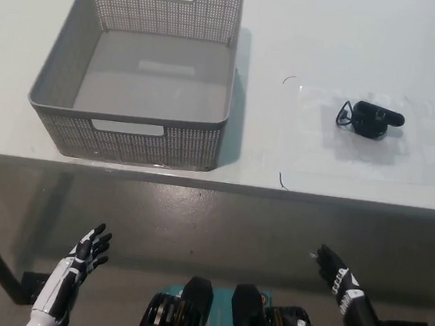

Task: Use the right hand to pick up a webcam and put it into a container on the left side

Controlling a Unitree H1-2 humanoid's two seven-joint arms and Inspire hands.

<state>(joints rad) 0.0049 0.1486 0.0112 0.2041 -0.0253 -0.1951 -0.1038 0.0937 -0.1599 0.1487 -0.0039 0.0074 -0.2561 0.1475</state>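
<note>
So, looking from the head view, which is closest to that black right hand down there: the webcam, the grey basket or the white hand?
1. Webcam, on the table above the right hand.
2. Left hand, low at the far left.
3. Grey basket, on the table's left.
The last two are nearly even.

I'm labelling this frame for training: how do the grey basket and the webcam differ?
The basket is grey, large and perforated, an open box with nothing in it; the webcam is black, small and solid. The basket stands at the table's left, the webcam at its right. Both rest on the table, untouched by either robot hand.
</note>
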